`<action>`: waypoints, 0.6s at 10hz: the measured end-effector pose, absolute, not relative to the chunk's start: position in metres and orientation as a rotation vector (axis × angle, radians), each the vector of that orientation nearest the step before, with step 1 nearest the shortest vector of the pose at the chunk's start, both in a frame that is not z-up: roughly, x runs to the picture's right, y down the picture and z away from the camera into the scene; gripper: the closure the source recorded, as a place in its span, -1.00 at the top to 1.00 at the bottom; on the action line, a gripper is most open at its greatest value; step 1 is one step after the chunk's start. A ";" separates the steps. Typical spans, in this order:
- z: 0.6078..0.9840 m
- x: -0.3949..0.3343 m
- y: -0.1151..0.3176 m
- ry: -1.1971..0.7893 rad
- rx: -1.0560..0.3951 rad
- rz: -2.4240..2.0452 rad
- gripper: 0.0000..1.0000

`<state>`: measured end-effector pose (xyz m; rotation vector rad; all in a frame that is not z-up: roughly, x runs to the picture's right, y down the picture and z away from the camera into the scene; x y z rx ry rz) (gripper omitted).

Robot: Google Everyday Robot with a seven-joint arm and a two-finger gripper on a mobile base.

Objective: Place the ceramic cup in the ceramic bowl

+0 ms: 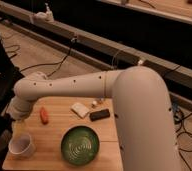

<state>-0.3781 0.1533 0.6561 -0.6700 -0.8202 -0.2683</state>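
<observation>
While the ceramic cup (22,145) sits on the counter (59,127) at its eight o'clock corner, the gripper (18,122) hangs just above it, at the cup's twelve o'clock, jaws apart and empty. This looks like the reach before the grasp. Next it likely must drop onto the rim and close. Small, plain white and glossy, the cup stands upright at nine o'clock of the green ceramic bowl (80,146).

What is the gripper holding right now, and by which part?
Nothing. The gripper hangs, jaws open, just above the ceramic cup, which stands on the table, apparently untouched.
</observation>
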 end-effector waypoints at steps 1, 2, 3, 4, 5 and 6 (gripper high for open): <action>0.656 -0.378 0.154 -0.820 -0.669 -0.273 0.60; 0.657 -0.377 0.153 -0.818 -0.668 -0.270 0.60; 0.657 -0.378 0.153 -0.819 -0.668 -0.272 0.60; 0.656 -0.378 0.154 -0.818 -0.669 -0.274 0.60; 0.657 -0.376 0.155 -0.817 -0.672 -0.272 0.60; 0.662 -0.372 0.160 -0.812 -0.687 -0.249 0.60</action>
